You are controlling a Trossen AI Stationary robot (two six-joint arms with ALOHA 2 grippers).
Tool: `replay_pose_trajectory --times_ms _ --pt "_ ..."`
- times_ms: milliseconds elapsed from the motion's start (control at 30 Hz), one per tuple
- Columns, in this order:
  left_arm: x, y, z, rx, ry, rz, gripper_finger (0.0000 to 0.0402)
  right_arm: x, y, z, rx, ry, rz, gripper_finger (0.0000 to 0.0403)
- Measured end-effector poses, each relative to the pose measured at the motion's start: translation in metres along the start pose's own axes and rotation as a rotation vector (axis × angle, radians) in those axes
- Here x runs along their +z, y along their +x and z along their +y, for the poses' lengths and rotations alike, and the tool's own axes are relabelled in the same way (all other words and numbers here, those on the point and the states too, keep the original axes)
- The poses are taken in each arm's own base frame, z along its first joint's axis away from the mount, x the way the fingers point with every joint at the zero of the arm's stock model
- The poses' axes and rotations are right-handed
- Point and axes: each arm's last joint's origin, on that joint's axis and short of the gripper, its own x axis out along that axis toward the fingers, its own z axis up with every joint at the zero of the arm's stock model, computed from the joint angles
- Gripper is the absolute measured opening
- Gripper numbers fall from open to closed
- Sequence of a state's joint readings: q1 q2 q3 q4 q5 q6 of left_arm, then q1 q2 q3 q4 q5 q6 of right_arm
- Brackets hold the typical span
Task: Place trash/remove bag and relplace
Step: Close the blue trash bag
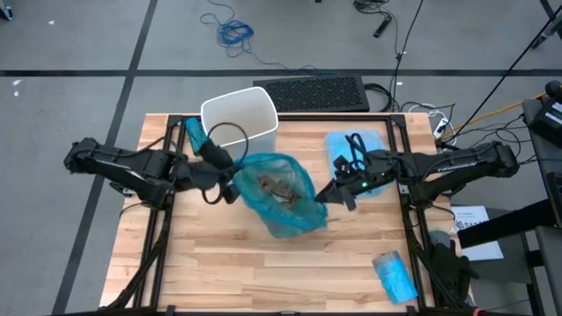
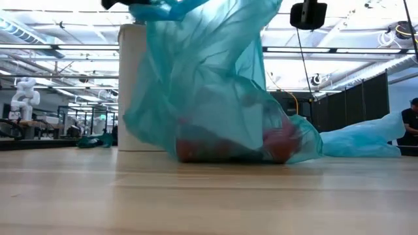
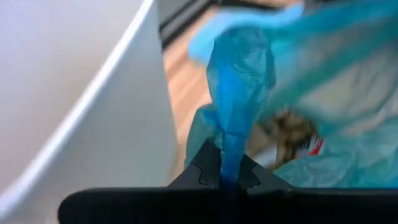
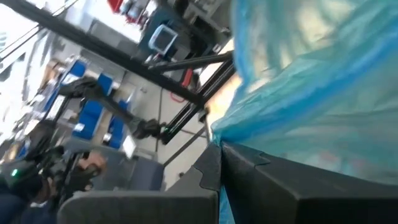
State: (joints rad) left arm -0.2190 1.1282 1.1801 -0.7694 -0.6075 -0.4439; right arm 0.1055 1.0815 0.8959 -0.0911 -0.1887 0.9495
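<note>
A translucent blue trash bag (image 1: 279, 195) sits on the table's middle, its bottom on the wood (image 2: 228, 155). Crumpled brown paper wads (image 1: 279, 186) and a red-and-white labelled item (image 3: 314, 147) show through it. The white bin (image 1: 239, 118) stands upright just beyond it, toward the far-left. My left gripper (image 1: 230, 182) is at the bag's left rim, shut on it. At the bag's right side, my right gripper (image 1: 323, 195) is also shut on it. My left gripper (image 3: 229, 177) pinches a gathered, bunched strip of the bag's rim (image 3: 231, 146) between its two fingers, coming at a slant from the table's left. The bag hangs down from the fingers; the bag's bottom stays on the table. My right gripper (image 4: 219, 168) pinches the bag's right-hand film (image 4: 249, 134) between its fingers, coming from the table's right; whether one layer or several is caught cannot be told. The film spreads away from the fingers, and the bag's lower part rests on the table.
A flat spare blue bag (image 1: 356, 147) lies under my right arm at the table's far right. A blue roll (image 1: 395, 274) lies near the right near corner. Another blue scrap (image 1: 193, 132) sits left of the bin. A keyboard (image 1: 312, 92) lies beyond the far edge.
</note>
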Motion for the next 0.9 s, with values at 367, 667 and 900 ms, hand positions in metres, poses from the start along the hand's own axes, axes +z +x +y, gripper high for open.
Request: replay_pose_trajectory --times_ms 367,667,900 --pt "0.024 0.020 0.011 -0.184 0.054 -0.065 0.0000 -0.009 0.028 -0.003 0.069 0.002 0.111 0.0000" --pt "0.019 0.033 0.006 -0.232 0.074 0.009 0.0000 -0.015 0.038 -0.015 -0.015 0.015 0.159 0.0000" --pt "0.017 0.033 0.007 -0.225 0.083 0.033 0.0000 -0.021 0.035 -0.029 -0.201 0.002 0.171 0.0035"
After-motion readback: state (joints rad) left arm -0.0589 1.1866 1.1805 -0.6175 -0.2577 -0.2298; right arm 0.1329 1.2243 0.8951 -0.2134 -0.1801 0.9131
